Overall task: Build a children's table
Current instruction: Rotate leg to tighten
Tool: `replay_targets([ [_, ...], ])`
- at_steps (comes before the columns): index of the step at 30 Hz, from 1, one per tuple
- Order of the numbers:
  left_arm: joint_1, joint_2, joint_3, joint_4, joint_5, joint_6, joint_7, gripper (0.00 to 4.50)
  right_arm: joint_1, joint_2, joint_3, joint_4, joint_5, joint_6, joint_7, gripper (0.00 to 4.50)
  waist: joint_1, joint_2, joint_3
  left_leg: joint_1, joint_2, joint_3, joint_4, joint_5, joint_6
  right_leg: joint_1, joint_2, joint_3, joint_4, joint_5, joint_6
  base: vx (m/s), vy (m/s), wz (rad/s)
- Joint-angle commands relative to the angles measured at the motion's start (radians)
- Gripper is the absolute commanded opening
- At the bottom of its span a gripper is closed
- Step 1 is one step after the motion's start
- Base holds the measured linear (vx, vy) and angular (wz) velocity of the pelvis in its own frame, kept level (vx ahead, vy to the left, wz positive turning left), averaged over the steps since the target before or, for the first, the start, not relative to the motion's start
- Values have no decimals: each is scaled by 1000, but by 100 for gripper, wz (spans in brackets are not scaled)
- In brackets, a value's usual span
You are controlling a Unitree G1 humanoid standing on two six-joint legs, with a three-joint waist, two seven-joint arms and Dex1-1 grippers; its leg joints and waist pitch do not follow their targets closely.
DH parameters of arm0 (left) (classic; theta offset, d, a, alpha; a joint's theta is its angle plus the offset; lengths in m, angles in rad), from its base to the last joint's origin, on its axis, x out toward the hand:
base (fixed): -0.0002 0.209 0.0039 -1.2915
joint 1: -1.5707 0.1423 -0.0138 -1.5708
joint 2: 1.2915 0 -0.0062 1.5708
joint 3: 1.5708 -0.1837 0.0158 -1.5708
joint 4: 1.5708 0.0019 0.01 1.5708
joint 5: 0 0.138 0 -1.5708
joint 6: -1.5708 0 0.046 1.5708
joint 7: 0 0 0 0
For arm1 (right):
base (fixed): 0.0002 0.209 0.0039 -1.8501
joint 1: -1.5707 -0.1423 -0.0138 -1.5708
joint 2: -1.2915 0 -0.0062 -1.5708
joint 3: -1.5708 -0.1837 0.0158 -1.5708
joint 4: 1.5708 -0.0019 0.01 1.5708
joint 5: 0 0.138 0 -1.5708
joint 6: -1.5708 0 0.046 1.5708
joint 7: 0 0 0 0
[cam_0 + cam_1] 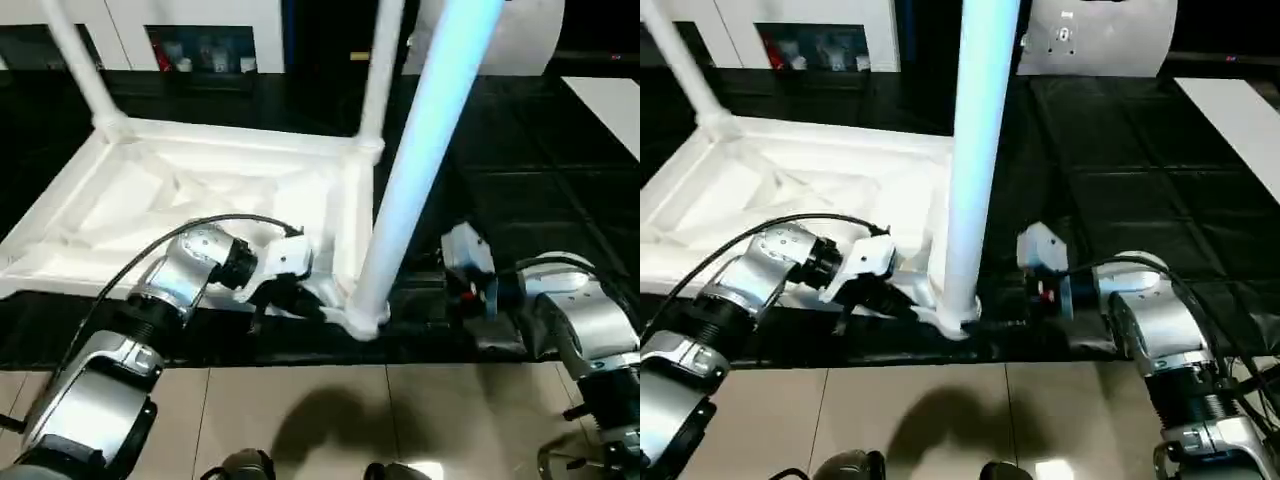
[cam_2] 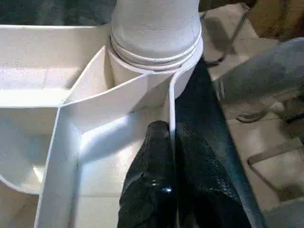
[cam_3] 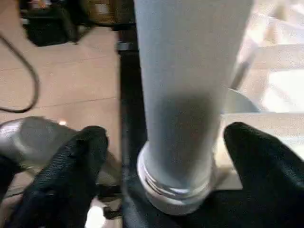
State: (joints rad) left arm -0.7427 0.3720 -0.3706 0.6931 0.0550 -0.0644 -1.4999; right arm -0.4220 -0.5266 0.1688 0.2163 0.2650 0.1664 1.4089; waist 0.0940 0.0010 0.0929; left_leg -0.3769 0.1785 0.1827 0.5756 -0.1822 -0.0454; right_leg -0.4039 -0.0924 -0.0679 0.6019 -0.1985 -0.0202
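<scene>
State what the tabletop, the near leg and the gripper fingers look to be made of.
Tabletop: white moulded plastic, semi-gloss, judging by its thin ribs. Near leg: white tube, likely plastic, with a smooth, faintly sheened surface. Left gripper fingers: black, glossy, textured, possibly rubber.

Indoor test room, black mat (image 1: 520, 180), tan floor tiles (image 1: 300, 410), white cabinets (image 1: 200, 20)

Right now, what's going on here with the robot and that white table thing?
The robot is putting legs on an upside-down white tabletop lying on a black mat. Its left gripper is shut on the tabletop's rim beside the near corner socket. A leg stands in that socket, and the right gripper is open with a finger on either side of it. Two more legs stand at the far corners.
</scene>
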Motion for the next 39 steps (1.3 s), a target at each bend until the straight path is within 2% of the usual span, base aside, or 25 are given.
replay_targets([
  [1,10,-9,-48,-38,-3,-24,-74,0,-13,-11,11,7,13,2,29,381,-3,-7,-65,16,62,-11,-56,-83,148,53,-65,48,-48,0,-307,0,0,0],
  [7,8,-19,-63,-45,-5,-38,-106,0,-45,16,38,55,12,6,63,352,2,-7,-66,17,62,-11,-55,-75,146,52,-65,47,-46,7,-310,0,0,0],
  [12,11,-17,-69,-53,-8,-38,-110,0,-57,24,54,58,26,26,89,306,7,-7,-65,16,62,-12,-54,-76,148,51,-65,47,-44,11,-310,0,0,0],
  [18,13,-11,-69,-51,-3,-41,-111,0,-64,19,64,68,32,35,113,269,10,-8,-63,15,62,-13,-57,-105,127,52,-66,48,-49,-42,-295,0,0,0],
  [19,15,-8,-69,-53,-3,-41,-111,0,-65,19,65,68,33,35,115,259,10,-11,-64,16,62,-13,-57,-104,125,51,-66,48,-48,-45,-294,0,0,0],
  [20,16,-7,-69,-53,-3,-41,-111,0,-66,20,66,69,33,38,119,233,10,-10,-64,15,62,-12,-56,-100,125,51,-66,48,-48,-43,-293,0,0,0],
  [21,16,-7,-68,-53,-3,-41,-111,0,-66,20,67,70,33,39,121,233,10,-9,-64,16,62,-12,-56,-99,125,50,-66,48,-48,-41,-294,0,0,0],
  [28,19,-5,-61,-49,-7,-28,-93,0,-54,22,72,38,56,90,130,201,10,-10,-63,15,61,-12,-57,-108,116,50,-66,49,-49,-52,-290,0,0,0],
  [29,20,-9,-50,-47,-14,-9,-79,0,-41,32,64,14,71,131,103,199,10,-10,-63,14,61,-13,-57,-101,118,51,-65,48,-48,-46,-289,0,0,0],
  [32,18,-14,-39,-46,-19,12,-59,0,-29,48,51,-8,88,172,64,199,11,-10,-62,14,62,-13,-58,-102,117,50,-67,49,-49,-52,-287,0,0,0],
  [33,17,-16,-36,-46,-19,18,-53,0,-27,54,46,-13,92,183,51,199,9,-10,-61,13,61,-13,-59,-111,114,49,-67,49,-51,-69,-284,0,0,0],
  [34,8,-26,-19,-43,-11,72,7,0,-8,95,28,-49,99,240,-47,199,8,-10,-57,14,62,-12,-61,-127,102,47,-66,50,-55,-101,-278,0,0,0],
  [36,4,-29,-15,-41,-6,91,30,0,0,107,25,-62,100,251,-71,199,6,-10,-54,13,62,-14,-67,-162,76,47,-68,51,-62,-170,-256,0,0,0],
  [38,-18,-67,30,-20,-16,188,141,0,24,166,28,-87,54,265,-202,199,3,-11,-51,16,59,-16,-71,-193,50,44,-70,52,-71,-251,-229,0,0,0],
  [39,-27,-85,49,-13,-24,226,184,0,32,190,30,-96,36,272,-251,199,-5,-11,-47,15,58,-19,-75,-213,30,42,-70,52,-75,-297,-215,0,0,0],
])
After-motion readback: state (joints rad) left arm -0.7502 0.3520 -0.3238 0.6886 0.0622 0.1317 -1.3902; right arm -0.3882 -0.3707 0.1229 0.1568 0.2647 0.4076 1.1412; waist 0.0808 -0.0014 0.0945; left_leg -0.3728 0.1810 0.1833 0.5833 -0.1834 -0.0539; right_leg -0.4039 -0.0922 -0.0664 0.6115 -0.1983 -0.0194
